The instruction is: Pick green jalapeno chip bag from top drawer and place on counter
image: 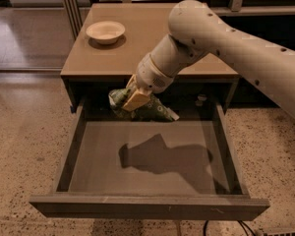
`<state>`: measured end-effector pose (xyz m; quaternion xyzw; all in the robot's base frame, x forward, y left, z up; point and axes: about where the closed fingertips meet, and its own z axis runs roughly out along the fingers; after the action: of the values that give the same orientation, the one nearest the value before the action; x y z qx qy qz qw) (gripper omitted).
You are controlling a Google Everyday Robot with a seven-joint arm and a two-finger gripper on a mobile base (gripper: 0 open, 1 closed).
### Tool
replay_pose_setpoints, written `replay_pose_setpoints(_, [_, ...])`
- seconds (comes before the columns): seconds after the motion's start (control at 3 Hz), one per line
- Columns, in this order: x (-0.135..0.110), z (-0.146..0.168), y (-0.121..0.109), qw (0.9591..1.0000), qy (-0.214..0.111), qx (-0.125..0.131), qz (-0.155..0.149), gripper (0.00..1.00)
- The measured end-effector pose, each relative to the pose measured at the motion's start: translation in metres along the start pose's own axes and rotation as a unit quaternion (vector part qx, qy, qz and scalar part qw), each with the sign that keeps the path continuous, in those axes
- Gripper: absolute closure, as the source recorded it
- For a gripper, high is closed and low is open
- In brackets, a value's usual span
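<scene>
My gripper (133, 100) is shut on the green jalapeno chip bag (150, 110) and holds it in the air above the back part of the open top drawer (147, 156), just in front of the counter's front edge. The bag is wrinkly green foil with white edges and hangs below and to the right of the tan fingers. Its shadow falls on the drawer's grey floor. The counter (137, 48) is a tan-brown tabletop behind the drawer. My white arm comes in from the right and covers part of the counter.
A white round bowl (105, 31) stands on the counter's back left. The drawer's front panel (147, 206) juts toward me. Speckled floor lies on both sides. Metal posts stand behind the counter at the left.
</scene>
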<state>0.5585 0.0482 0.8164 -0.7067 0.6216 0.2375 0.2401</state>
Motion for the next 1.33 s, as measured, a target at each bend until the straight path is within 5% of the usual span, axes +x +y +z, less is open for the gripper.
replay_pose_setpoints(0.67, [-0.034,-0.059,-0.041,0.9993,-0.014,0.024,-0.026,1.0])
replay_pose_setpoints(1.33, [-0.069,-0.079,-0.094,0.9966,0.033,0.047,-0.059,1.0])
